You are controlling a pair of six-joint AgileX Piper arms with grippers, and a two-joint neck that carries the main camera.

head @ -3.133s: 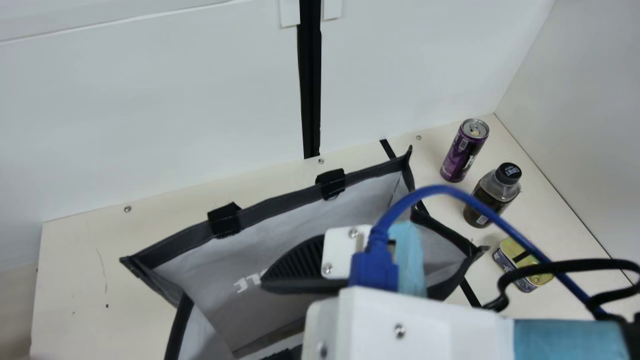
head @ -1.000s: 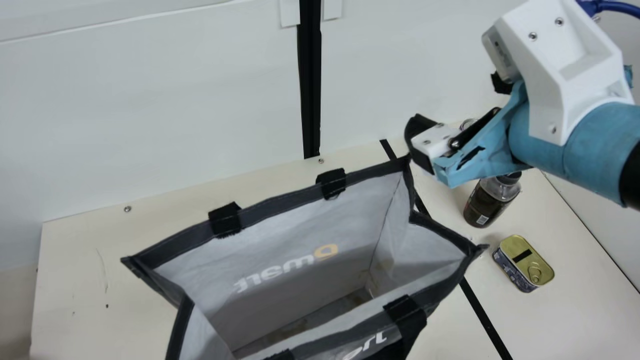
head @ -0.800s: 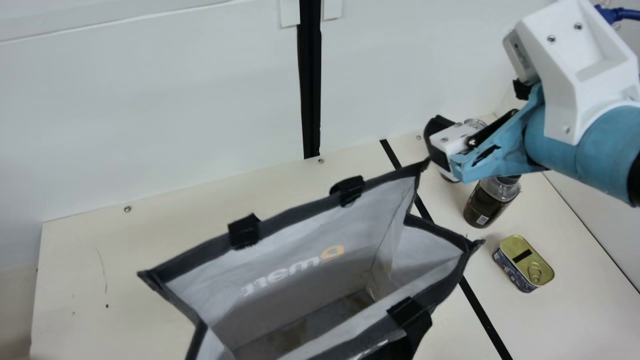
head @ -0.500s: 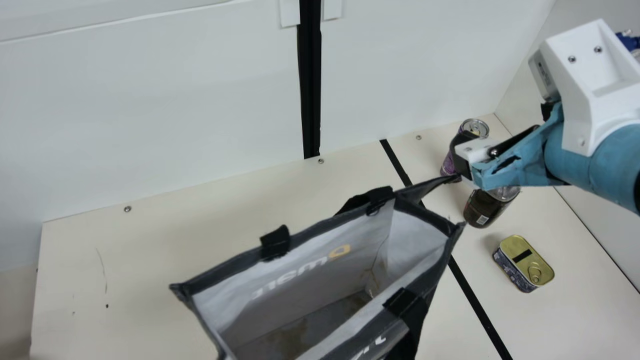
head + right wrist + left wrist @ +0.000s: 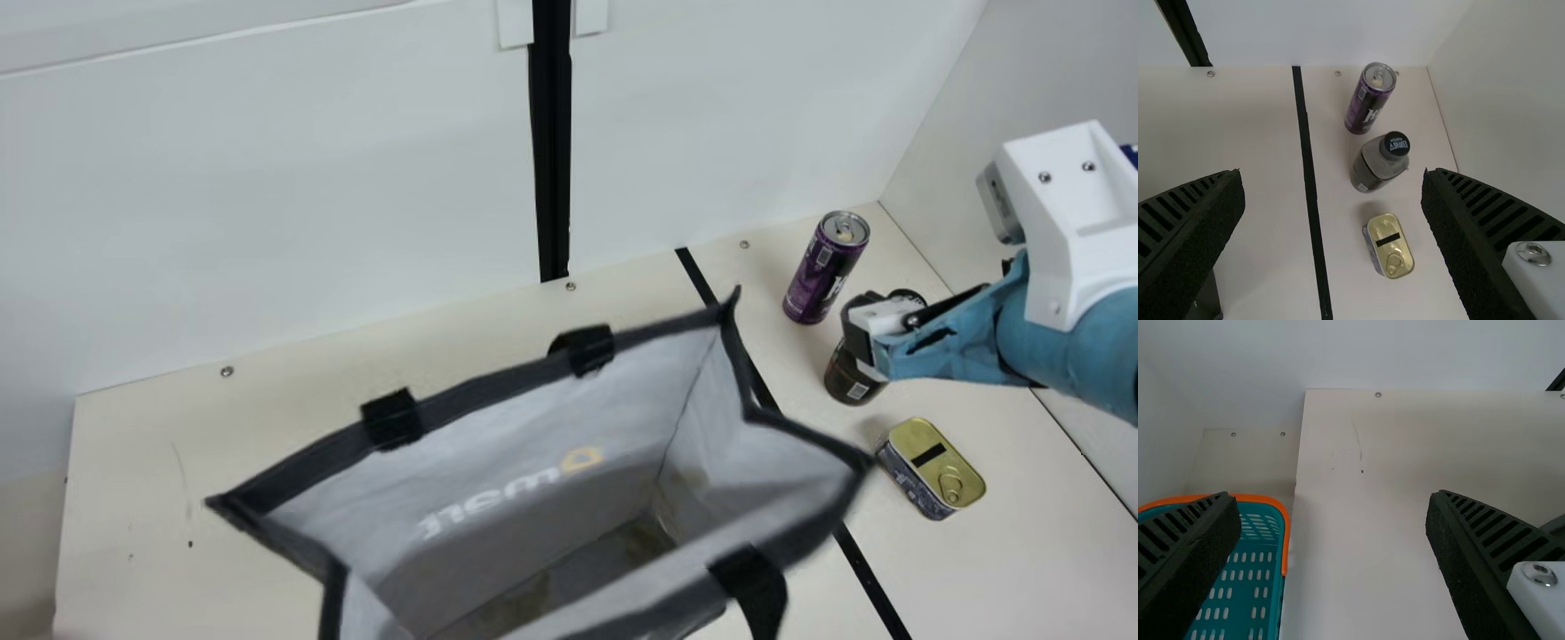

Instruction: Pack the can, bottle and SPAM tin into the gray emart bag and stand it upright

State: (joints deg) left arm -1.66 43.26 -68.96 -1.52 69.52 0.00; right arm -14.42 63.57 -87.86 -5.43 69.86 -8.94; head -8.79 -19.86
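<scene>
Left wrist view: left tool (image 5: 1333, 496) spread wide, grasping nothing. Main view: gray emart bag (image 5: 498, 384) open-mouthed, then can (image 5: 820, 277), bottle (image 5: 843, 380) and SPAM tin (image 5: 929, 469) in a loose row, all outside it on the worktop (image 5: 1049, 560). Right wrist view: right tool (image 5: 1332, 175) also released and empty. Probably at the first pick. Next, line up over one item, close round it, lift it clear and over the bag.

open drop down through the mouth of the bag (image 5: 498, 382)! at my right, the can (image 5: 822, 271), bottle (image 5: 1370, 167) and spam tin (image 5: 929, 462) line the bench (image 5: 142, 462), just narrow lanes between them; off its left edge, a basket (image 5: 1285, 547) blocks low passage.
</scene>
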